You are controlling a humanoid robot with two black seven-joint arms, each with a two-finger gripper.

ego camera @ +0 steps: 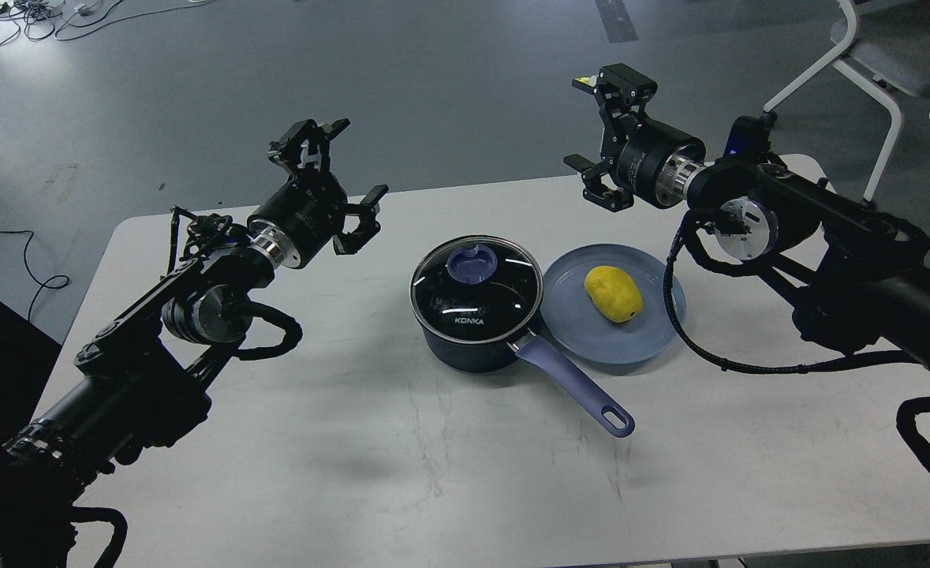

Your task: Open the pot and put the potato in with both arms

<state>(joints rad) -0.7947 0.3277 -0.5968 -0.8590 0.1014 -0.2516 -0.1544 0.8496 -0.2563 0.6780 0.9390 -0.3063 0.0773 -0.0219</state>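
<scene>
The dark navy pot (465, 347) stands at the middle of the white table, its lavender handle (579, 388) pointing to the front right. Its glass lid (476, 290) with a blue knob (472, 263) lies shut on it. The yellow potato (613, 293) lies on a blue-grey plate (575, 331) just right of the pot. My left gripper (334, 177) hovers open to the upper left of the pot, holding nothing. My right gripper (603, 134) hangs open above and behind the plate, also empty.
The white table (401, 473) has bare surface in front of the pot. A white chair (875, 55) stands at the back right, off the table. Cables lie on the grey floor at the far left.
</scene>
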